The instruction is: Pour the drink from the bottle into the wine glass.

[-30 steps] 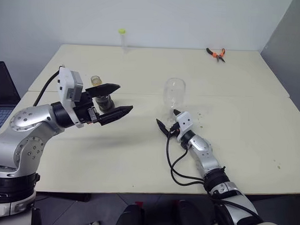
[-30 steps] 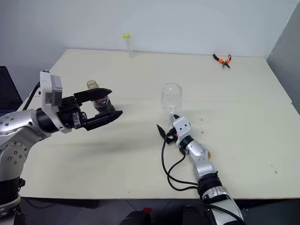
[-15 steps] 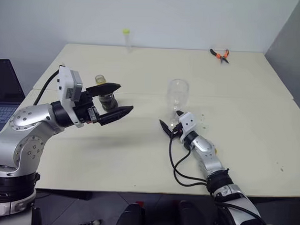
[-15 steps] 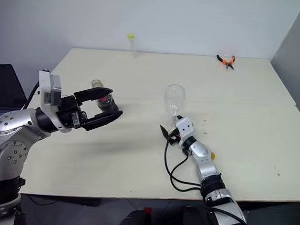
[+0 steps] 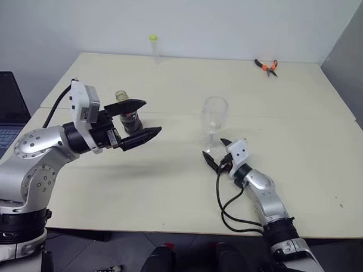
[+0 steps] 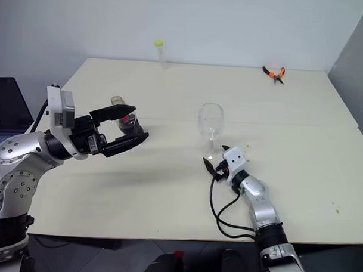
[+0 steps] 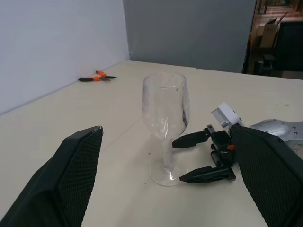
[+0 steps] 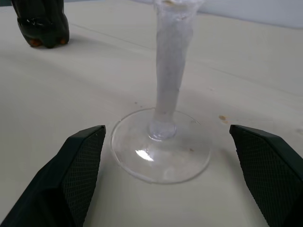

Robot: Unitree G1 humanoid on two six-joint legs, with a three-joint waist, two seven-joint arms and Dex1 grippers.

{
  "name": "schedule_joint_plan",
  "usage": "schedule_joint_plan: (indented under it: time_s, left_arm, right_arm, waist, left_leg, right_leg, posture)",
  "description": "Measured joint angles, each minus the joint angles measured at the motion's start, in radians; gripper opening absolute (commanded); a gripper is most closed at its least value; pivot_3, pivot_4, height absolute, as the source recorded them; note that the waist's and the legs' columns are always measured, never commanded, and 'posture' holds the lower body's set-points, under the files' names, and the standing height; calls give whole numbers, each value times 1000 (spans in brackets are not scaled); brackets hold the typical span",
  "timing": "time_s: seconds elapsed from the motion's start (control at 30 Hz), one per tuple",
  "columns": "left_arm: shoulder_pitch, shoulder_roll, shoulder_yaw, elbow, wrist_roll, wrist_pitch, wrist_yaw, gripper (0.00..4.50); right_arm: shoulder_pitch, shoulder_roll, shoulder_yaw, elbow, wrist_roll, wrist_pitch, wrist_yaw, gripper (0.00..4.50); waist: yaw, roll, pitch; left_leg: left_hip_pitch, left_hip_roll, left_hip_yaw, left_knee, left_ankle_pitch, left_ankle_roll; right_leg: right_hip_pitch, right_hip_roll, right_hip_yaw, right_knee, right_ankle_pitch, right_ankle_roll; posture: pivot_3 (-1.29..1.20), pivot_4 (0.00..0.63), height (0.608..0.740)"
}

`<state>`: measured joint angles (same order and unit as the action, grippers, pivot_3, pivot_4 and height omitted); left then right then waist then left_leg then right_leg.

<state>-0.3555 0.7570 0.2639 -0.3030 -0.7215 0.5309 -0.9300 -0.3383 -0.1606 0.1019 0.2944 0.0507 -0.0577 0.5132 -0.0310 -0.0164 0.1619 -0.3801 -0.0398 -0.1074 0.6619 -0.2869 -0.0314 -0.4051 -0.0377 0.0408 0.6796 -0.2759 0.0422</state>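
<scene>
now the wine glass point(image 5: 214, 120) stands upright mid worktop point(image 5: 301, 110), the right claw point(image 5: 219, 154) wide open and empty by its foot, and the left claw point(image 5: 139, 119) hangs open, empty, before the bottle point(image 5: 129, 118).

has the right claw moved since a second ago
Yes. The right claw has pulled back from the wine glass stem toward the table's near edge and the robot's right.

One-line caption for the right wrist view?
Open right hand faces the upright wine glass's foot; the bottle stands beyond.
</scene>
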Motion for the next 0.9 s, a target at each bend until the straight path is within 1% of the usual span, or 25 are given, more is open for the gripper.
schedule_joint_plan:
  time_s: [0.1, 0.23, 0.33, 0.43, 0.57, 0.6, 0.73, 0.83, 0.9]
  left_arm:
    - [1, -14, -6, 3, 10, -12, 2, 4500]
    - [12, -20, -14, 3, 26, -18, 8, 4500]
    - [59, -46, -14, 1, 46, -25, 47, 4500]
    - [125, -88, -11, 3, 72, -37, 102, 4500]
    - [160, -156, -11, 13, 154, -104, 204, 4500]
    - [165, -164, -11, 22, 171, -115, 226, 4500]
    - [219, -245, -6, 74, 278, -189, 361, 4500]
    - [235, -282, -6, 126, 335, -241, 419, 4500]
    - [211, -304, -6, 166, 382, -284, 475, 4500]
  right_arm:
    - [74, -36, -1, -147, 34, 118, 20, 4475]
    - [112, -68, -3, -292, 63, 217, 31, 4475]
    - [172, -138, -16, -465, 114, 301, 58, 4475]
    - [237, -228, -76, -648, 196, 375, 98, 4475]
    - [280, -307, -94, -813, 289, 440, 147, 4475]
    - [285, -318, -95, -838, 309, 460, 157, 4475]
    - [277, -401, -126, -972, 478, 604, 186, 4475]
    - [244, -424, -146, -1010, 548, 660, 181, 4475]
    - [223, -431, -162, -1020, 600, 692, 173, 4475]
  waist:
    - [-1, 0, 0]
    - [-4, 0, 0]
    - [-2, 2, 1]
    - [1, 1, 1]
    - [1, 1, 1]
    - [1, 1, 1]
    - [1, 0, 1]
    - [5, -1, 1]
    - [8, -1, 1]
  left_leg:
    - [0, 0, 1, 0, 0, 1]
    - [0, 1, 0, 0, -1, 2]
    - [-1, 1, 0, -1, -2, 3]
    - [-1, 1, 0, 0, -2, 3]
    - [-1, 1, -2, 0, -2, 3]
    - [-1, 2, -2, 0, -2, 3]
    - [-1, 1, -1, 0, -2, 4]
    - [-1, 1, -2, 0, -2, 4]
    - [-1, 1, -2, 0, -2, 4]
  right_leg:
    - [0, 0, 1, 0, 0, 0]
    - [-1, 0, 1, 0, 0, 0]
    - [-1, -1, 0, 0, 0, 0]
    - [0, -2, 0, -1, 0, 0]
    - [0, -2, 0, -1, 0, 0]
    - [0, -2, 0, -1, 0, 0]
    - [1, -2, 0, -1, 0, 0]
    - [1, -2, -1, -1, 0, 0]
    - [1, -2, -1, -1, 0, 0]
  posture:
    - [0, 150, 740]
    - [0, 150, 740]
    - [0, 150, 740]
    - [0, 150, 740]
    - [0, 150, 740]
    - [0, 150, 740]
    - [0, 150, 740]
    - [0, 150, 740]
    - [0, 150, 740]
